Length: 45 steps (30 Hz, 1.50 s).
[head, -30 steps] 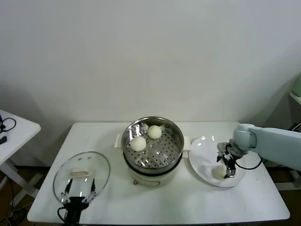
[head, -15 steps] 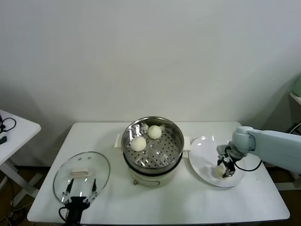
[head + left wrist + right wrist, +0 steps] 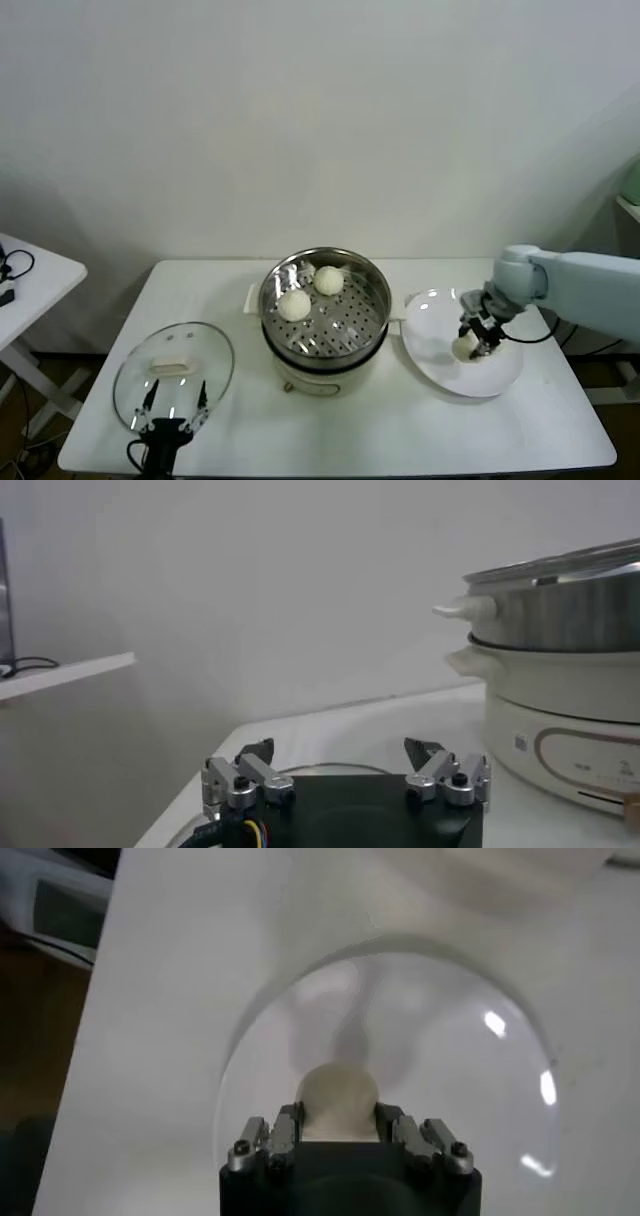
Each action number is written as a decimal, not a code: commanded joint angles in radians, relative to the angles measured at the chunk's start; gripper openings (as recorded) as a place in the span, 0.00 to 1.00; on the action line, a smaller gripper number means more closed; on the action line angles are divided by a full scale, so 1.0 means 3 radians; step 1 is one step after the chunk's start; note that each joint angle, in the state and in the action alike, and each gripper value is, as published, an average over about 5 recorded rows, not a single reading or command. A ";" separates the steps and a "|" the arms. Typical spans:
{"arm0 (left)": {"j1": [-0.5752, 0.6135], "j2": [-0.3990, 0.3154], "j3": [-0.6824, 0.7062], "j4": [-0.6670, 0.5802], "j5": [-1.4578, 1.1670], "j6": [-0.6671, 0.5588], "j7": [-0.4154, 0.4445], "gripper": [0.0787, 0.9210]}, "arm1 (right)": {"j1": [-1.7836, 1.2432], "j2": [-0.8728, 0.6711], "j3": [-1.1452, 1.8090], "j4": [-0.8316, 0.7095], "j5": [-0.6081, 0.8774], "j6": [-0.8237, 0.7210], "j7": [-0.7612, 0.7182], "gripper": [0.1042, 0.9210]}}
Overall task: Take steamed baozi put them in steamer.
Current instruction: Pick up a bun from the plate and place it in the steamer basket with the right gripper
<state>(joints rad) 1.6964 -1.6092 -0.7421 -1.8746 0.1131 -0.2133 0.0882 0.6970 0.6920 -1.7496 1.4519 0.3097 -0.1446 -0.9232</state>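
The steel steamer (image 3: 325, 330) stands mid-table on its white pot base and holds two baozi, one (image 3: 294, 304) at the left and one (image 3: 329, 279) at the back. My right gripper (image 3: 468, 345) is shut on a third baozi (image 3: 464, 347) and holds it a little above the white plate (image 3: 430, 340). In the right wrist view the bun (image 3: 338, 1100) sits between the fingers (image 3: 284, 1130) over the plate (image 3: 450, 1088). A fourth baozi is out of view. My left gripper (image 3: 172, 407) is open and empty at the table's front left.
The glass lid (image 3: 175, 362) lies flat at the front left, just behind the left gripper. The steamer's side (image 3: 560, 600) and pot base (image 3: 560, 730) show in the left wrist view. A white side table (image 3: 25, 275) stands at the far left.
My right gripper has lifted the baozi off the plate and moved it slightly back and left. The left arm has not moved.
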 commanded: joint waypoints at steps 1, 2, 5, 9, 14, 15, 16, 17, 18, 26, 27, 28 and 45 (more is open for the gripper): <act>0.0000 -0.0163 0.0018 -0.0011 0.0030 0.0000 -0.0004 0.88 | 0.1682 0.0251 -0.0437 0.0549 0.0229 0.0686 -0.0276 0.50; -0.0004 -0.0163 0.0017 -0.0009 0.0032 0.0001 -0.0005 0.88 | 0.1735 0.0282 -0.0323 0.0579 0.0209 0.0751 -0.0293 0.50; -0.0014 -0.0163 0.0018 -0.0004 0.0038 0.0001 -0.0007 0.88 | 0.1774 0.0382 0.0092 0.0673 0.0083 0.0901 -0.0304 0.50; -0.0016 -0.0163 0.0014 -0.0010 0.0039 -0.0003 -0.0006 0.88 | 0.1695 0.0560 0.0539 0.0914 0.0065 0.0947 -0.0277 0.50; -0.0002 -0.0163 -0.0011 -0.0022 0.0022 -0.0010 -0.0006 0.88 | 0.1357 0.0766 0.0756 0.1284 -0.0120 0.0978 -0.0136 0.50; -0.0003 -0.0163 -0.0019 -0.0022 0.0017 -0.0010 -0.0007 0.88 | 0.1264 0.0810 0.0766 0.1357 -0.0181 0.0998 -0.0090 0.50; -0.0004 -0.0163 -0.0025 -0.0023 0.0013 -0.0010 -0.0008 0.88 | 0.1171 0.0853 0.0758 0.1415 -0.0261 0.1017 -0.0043 0.50; -0.0005 -0.0163 -0.0029 -0.0023 0.0010 -0.0009 -0.0008 0.88 | 0.1070 0.0893 0.0747 0.1461 -0.0350 0.1035 0.0003 0.49; -0.0007 -0.0163 -0.0032 -0.0024 0.0008 -0.0009 -0.0008 0.88 | 0.0959 0.0932 0.0735 0.1489 -0.0449 0.1055 0.0048 0.49; -0.0003 -0.0163 -0.0039 -0.0008 0.0007 -0.0014 -0.0011 0.88 | 0.0191 0.1105 0.0748 0.1204 -0.1284 0.1240 0.0222 0.47; -0.0004 -0.0163 -0.0037 -0.0004 0.0010 -0.0014 -0.0012 0.88 | 0.0130 0.1123 0.0750 0.1139 -0.1342 0.1269 0.0226 0.47; -0.0006 -0.0163 -0.0035 -0.0003 0.0014 -0.0013 -0.0011 0.88 | 0.0069 0.1144 0.0752 0.1070 -0.1387 0.1300 0.0228 0.47; -0.0039 -0.0163 -0.0039 0.0034 0.0023 -0.0016 -0.0014 0.88 | -0.0336 0.1614 0.0831 0.0257 -0.1502 0.1614 0.0224 0.47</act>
<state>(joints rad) 1.6860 -1.6092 -0.7528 -1.8669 0.1220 -0.2172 0.0838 0.6860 1.0905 -1.5215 1.6476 -0.0815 0.2892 -0.8664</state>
